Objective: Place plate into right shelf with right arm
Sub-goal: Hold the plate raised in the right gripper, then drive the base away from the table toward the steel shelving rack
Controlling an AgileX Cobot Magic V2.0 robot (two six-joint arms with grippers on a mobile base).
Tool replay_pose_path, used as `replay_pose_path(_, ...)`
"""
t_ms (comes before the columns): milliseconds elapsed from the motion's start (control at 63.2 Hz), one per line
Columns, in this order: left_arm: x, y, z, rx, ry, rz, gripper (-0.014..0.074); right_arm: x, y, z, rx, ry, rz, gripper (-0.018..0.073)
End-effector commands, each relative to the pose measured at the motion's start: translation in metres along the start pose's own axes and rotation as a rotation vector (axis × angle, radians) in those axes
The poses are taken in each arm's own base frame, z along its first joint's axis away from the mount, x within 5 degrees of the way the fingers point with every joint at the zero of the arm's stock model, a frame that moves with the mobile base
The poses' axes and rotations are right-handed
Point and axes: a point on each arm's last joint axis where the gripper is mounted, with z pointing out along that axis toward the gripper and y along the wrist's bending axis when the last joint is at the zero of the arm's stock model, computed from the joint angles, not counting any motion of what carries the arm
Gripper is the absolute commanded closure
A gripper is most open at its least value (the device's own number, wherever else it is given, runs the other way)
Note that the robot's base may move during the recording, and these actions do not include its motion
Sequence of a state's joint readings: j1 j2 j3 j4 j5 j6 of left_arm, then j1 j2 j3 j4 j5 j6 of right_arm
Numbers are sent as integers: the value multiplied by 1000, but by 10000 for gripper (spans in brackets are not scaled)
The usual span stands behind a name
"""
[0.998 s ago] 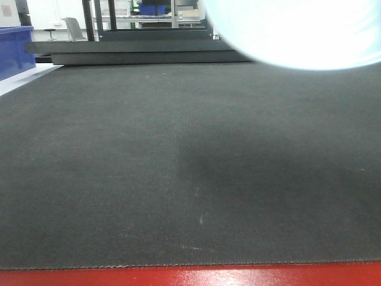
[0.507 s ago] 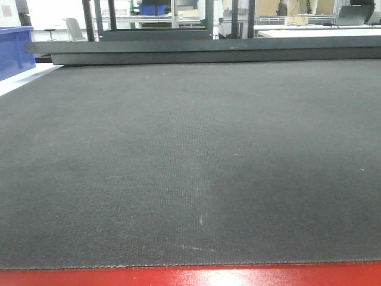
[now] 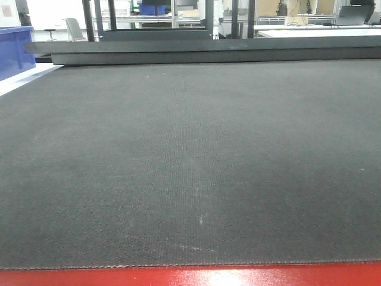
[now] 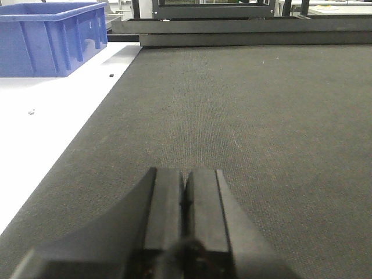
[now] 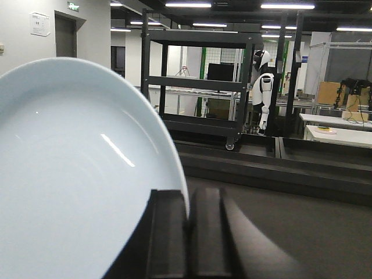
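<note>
Front view: only the dark mat [image 3: 190,167] of the surface shows, red-edged at the near side, with no plate and no end effector.

Left wrist view: the left end effector [image 4: 185,197] hovers low over the mat. Its 2 fingers [image 4: 165,209] are pressed together on nothing, and a blue bin [image 4: 52,38] sits well off to its left.

Right wrist view: the right end effector [image 5: 189,232] pinches the rim of the plate [image 5: 75,174], held aloft with its hollow face toward the camera (a black cart [image 5: 197,87] stands far behind).

The carry seems to be the step in hand. Next the arm likely needs to bring the right shelf, not clearly visible, into view, then level the plate before release.
</note>
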State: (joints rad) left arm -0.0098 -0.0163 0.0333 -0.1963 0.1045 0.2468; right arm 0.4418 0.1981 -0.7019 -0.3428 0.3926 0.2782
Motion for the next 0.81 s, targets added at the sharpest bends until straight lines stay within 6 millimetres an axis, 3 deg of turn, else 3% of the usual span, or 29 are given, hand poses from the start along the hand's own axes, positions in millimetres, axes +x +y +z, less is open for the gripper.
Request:
replay_pose_path(0,-5,2,-1,-19,-82,-6,643,-15,2,0,-12,-104,-26,504)
replay_pose_path(792,-5,2,-1,-19,-82,-6,643,-15,1,0,-12,-101,-26,504)
